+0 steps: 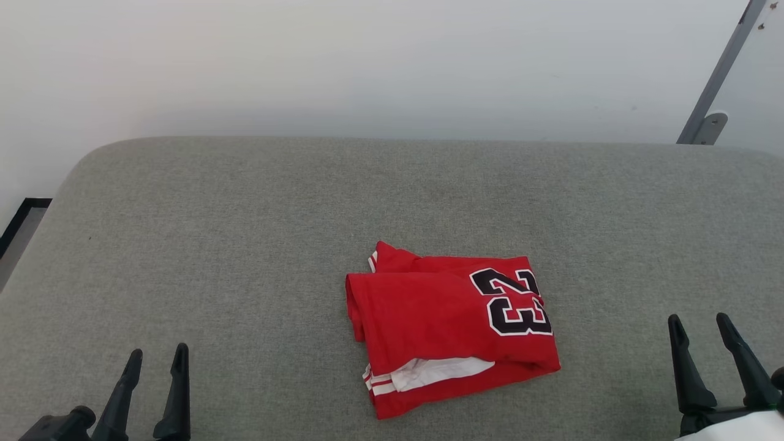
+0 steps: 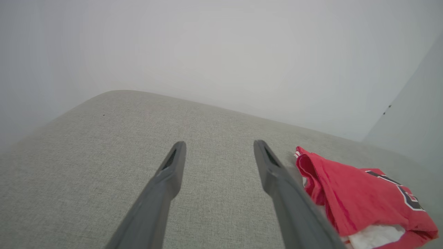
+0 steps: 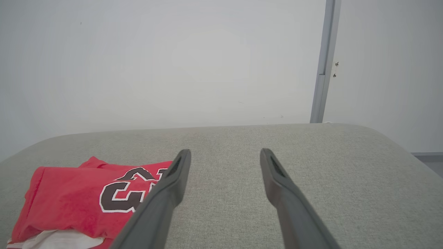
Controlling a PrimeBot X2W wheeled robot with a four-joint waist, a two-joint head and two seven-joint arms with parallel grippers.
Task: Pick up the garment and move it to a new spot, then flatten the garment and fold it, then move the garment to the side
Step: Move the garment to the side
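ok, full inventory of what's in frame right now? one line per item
red jersey-style garment numbered 23: one, red with white trim and black digits, folded, lying near the middle of the pad, touched by neither gripper.
grey woven fabric pad: one, grey, spans the work area under the garment.
plain white wall: one, white, behind the pad.
grey metal post with bracket: one, grey, against the wall at the far right.
left gripper: one, dark fingers, open and empty, lower left over the pad.
right gripper: one, dark fingers, open and empty, lower right over the pad.

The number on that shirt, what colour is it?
Black with white outline, on the red garment; clearest in the head view.
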